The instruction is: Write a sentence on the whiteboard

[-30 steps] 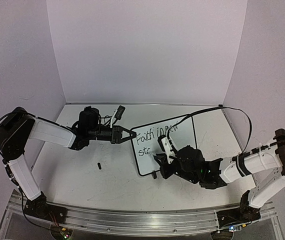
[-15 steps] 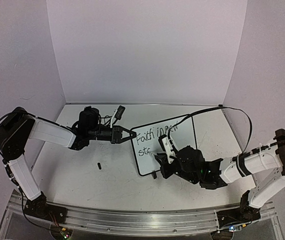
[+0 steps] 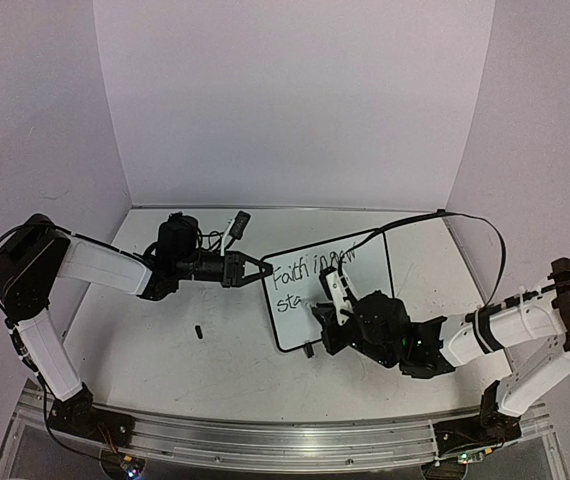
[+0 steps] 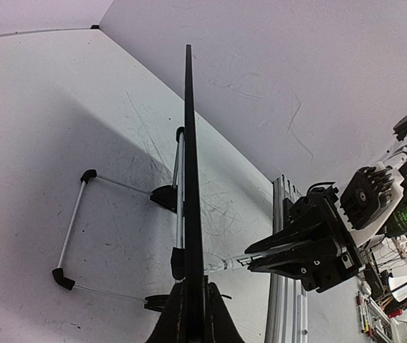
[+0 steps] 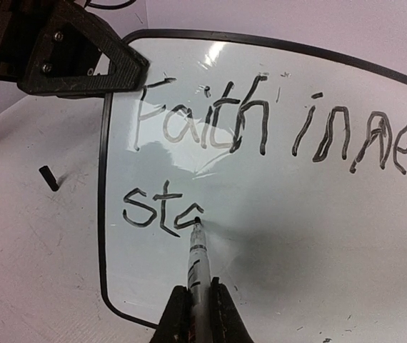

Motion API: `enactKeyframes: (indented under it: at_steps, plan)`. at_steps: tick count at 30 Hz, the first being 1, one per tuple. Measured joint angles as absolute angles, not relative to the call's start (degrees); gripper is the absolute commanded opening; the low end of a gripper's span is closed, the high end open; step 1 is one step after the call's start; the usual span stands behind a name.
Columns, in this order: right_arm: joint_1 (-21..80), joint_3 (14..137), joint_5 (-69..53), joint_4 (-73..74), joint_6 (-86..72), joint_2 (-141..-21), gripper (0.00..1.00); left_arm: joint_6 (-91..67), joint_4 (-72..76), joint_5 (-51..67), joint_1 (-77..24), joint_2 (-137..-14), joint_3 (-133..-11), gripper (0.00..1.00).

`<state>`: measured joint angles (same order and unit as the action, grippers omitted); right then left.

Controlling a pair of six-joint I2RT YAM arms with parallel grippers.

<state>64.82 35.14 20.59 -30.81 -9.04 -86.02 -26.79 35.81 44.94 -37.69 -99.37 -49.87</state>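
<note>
Sentence [image 5: 260, 132] past halfway on whiteboard [image 5: 310, 243], "Faith in new sta" done, "rts." to go; R gripper [image 5: 198, 300] clamps marker [image 5: 198, 257], tip just ahead; L gripper [image 3: 255, 270] clamps board's edge.

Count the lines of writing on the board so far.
2. The top line runs across the board, roughly "Faith in new". The second line, only "sta", sits lower left, the marker tip at its end.

We lose the whiteboard [image 5: 296, 250] past the right wrist view's right edge, which cuts the sentence [image 5: 260, 125] at "new". The marker [image 5: 197, 257] disappears rearward inside the right gripper [image 5: 199, 291]. We cannot identify the tiny black piece [image 3: 198, 331].
</note>
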Motion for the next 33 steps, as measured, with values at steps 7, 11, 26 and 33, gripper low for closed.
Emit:
enactKeyframes:
  at_steps: [7, 11, 26, 33]
  plan:
    - [64.82, 35.29, 21.02, -30.81, -8.95, -86.02, 0.0, -26.79, 35.81, 44.93, -37.69, -99.37, -49.87, 0.0]
    - [64.79, 35.93, 21.54, -30.83, -8.8, -86.04, 0.0, -26.79, 35.81, 44.93, -37.69, -99.37, -49.87, 0.0]
    - [64.76, 35.45, 20.89, -30.85, -9.33, -86.04, 0.0, -26.79, 35.81, 44.95, -37.69, -99.37, -49.87, 0.0]
    - [64.82, 34.45, 19.81, -30.81, -10.12, -85.9, 0.0, -26.76, 35.81, 44.93, -37.69, -99.37, -49.87, 0.0]
